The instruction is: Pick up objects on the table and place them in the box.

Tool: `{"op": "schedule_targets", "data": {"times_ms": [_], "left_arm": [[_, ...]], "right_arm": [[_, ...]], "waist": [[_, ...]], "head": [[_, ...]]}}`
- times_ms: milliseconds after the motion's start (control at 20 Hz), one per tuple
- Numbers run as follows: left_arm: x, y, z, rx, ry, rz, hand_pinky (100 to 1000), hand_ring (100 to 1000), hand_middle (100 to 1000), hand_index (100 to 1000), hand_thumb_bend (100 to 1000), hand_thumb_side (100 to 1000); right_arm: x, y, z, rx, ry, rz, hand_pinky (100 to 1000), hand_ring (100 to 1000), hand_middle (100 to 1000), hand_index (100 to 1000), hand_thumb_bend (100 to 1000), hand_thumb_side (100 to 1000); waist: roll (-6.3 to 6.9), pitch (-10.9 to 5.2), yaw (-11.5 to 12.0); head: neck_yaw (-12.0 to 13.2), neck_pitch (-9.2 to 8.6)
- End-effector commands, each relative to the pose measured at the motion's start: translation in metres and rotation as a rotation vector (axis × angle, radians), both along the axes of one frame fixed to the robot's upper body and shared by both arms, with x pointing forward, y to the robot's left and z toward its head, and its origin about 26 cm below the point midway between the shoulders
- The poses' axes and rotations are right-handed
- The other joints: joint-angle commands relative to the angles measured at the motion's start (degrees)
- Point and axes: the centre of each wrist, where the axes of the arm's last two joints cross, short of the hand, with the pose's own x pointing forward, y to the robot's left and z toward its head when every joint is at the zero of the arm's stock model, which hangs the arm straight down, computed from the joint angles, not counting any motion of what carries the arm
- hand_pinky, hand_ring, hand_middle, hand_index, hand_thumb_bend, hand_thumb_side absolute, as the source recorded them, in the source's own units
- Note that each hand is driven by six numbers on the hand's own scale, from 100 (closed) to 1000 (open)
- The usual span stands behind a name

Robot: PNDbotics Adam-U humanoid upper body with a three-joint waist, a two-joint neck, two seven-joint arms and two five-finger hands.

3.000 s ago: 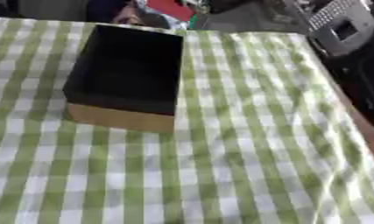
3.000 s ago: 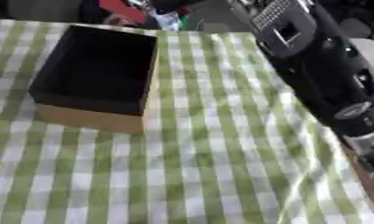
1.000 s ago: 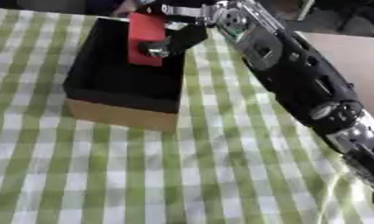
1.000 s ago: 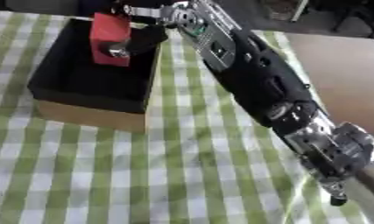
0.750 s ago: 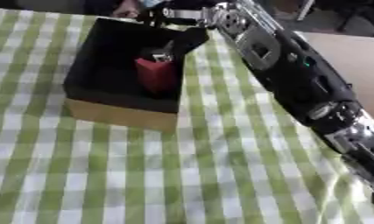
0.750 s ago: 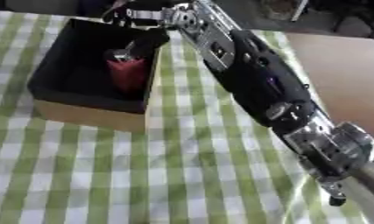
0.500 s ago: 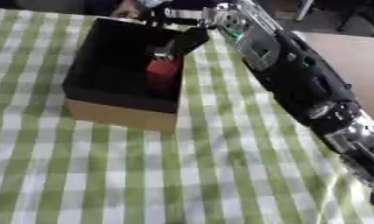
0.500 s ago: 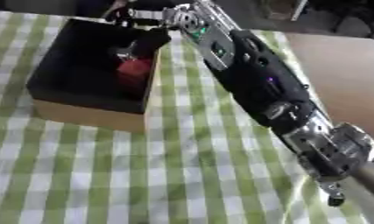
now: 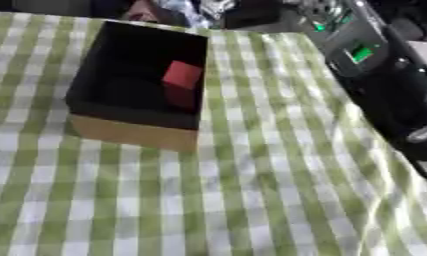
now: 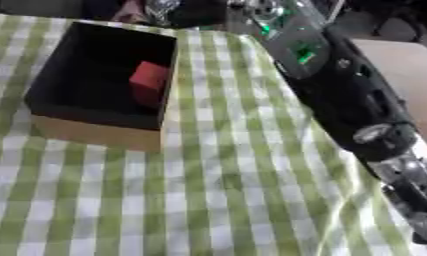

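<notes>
A box [image 9: 133,132] with a black inside and tan cardboard outer walls sits on the counter's green-and-white checked cloth [image 9: 251,200], toward the far left of the covered surface, its open top facing up. Inside it lies a red block [image 9: 181,76] — it rests against the box's right inner wall, about midway along that wall, with a lit top face and a darker side face below it. The block touches nothing but the box. The robot's right arm [image 10: 348,100] comes in from the right side and stretches diagonally toward the top of the view; it is black, with a grey panel near its upper end carrying small green lights, and a silver joint lower down near the bottom right corner. The arm passes above the cloth to the right of the box and is clear of the box's rim. The upper end of the arm runs out at the top edge of both views, so the right hand cannot be made out there and I cannot tell whether its fingers are wide or curled. The left hand shows in neither view. The cloth lies with a few soft wrinkles in front of the box — the tan front wall of the box stands straight on it.
</notes>
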Motion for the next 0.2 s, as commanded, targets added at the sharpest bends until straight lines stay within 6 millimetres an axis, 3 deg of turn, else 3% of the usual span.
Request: {"op": "schedule_targets", "data": {"times_ms": [50,200], "left_arm": [[-0.003,0.005,0.006,0.009,-0.027,0.020,815,543,682,727,174,760],[-0.003,0.006,0.005,0.004,-0.026,0.030,814,543,682,727,173,760]], "right_arm": [[-0.044,-0.011,0.023,0.113,-0.131,0.019,769,688,646,857,100,701],[-0.049,-0.032,0.012,0.217,-0.168,0.050,761,665,641,839,100,692]], "waist": [[0.57,-1.06,-0.5],[1.02,-1.15,-1.2]], "head": [[0.8,0.22],[1.4,0.12]]}}
